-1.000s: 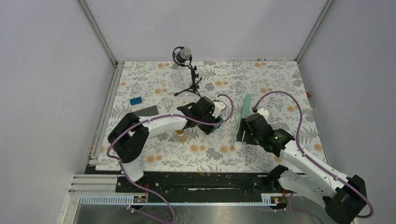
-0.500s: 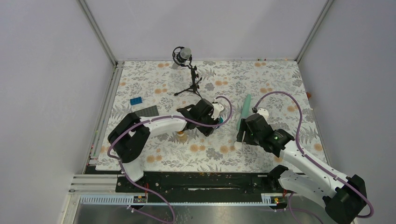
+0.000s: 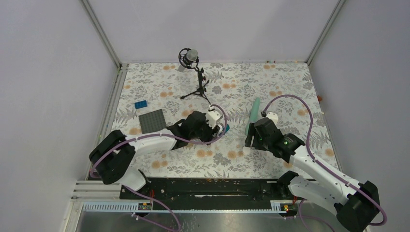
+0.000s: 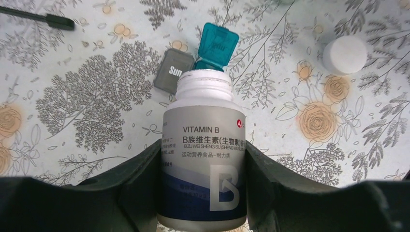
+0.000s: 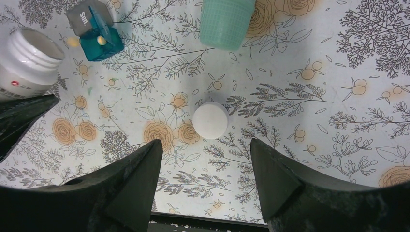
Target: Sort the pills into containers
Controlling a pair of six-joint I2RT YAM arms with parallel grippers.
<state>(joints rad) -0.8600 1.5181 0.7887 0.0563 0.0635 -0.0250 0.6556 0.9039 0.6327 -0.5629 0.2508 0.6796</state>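
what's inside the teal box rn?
One orange pill shows in the open teal box. Its raised lid hides part of the inside; from the left wrist the vitamin bottle covers it, so more pills can't be ruled out.

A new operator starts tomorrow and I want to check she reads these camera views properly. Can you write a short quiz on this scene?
1. True or false: the left gripper holds the Vitamin B bottle with its cap off.
2. The white cap is: A) screwed on the bottle; B) loose on the tablecloth below the open right gripper; C) between the right gripper's fingers.
3. Next to the shut grey box marked Sun, which box has its lid open?
Key: 1 true; 2 B; 3 the teal box.
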